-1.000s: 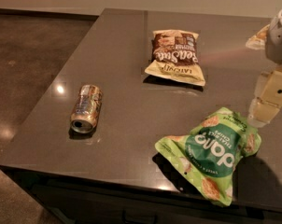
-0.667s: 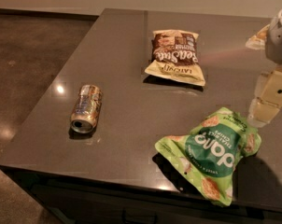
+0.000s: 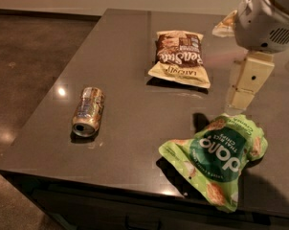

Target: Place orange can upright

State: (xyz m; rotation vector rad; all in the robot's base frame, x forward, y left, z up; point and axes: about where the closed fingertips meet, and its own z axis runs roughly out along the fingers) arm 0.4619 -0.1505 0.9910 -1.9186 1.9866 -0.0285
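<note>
**Closing in from three o'clock**

Only the robot's white, rounded arm housing (image 3: 269, 18) and the cream, blocky gripper (image 3: 244, 83) beneath it have moved since a second ago. They have swung a little leftward over the dark grey, glossy table (image 3: 135, 28). Every item on the top lies where it lay.

Nearest, at 5 o'clock from the table's middle, a crumpled green foil chip bag (image 3: 215, 159) lies flat.

At 8 o'clock, near the left edge, is the small, shiny orange-gold and silver aluminium can (image 3: 88, 111). It lies on its side with one round end facing the front edge and its length running roughly from 6 to 12. The task is therefore still open: the can has to be gripped and tipped onto its base. No other item lies beside it, which should make the approach easy.

The gripper hangs at 3 o'clock, above the table just beyond the green bag and well apart from the can. The claw is open. To reach the can it will probably have to travel toward 9 o'clock, between the two bags.

Farther back, at 1 o'clock, a brown-and-cream snack bag (image 3: 180, 59) lies flat. Farthest, at 2 o'clock, the gripper's other finger peeps out from behind the arm housing.
</note>
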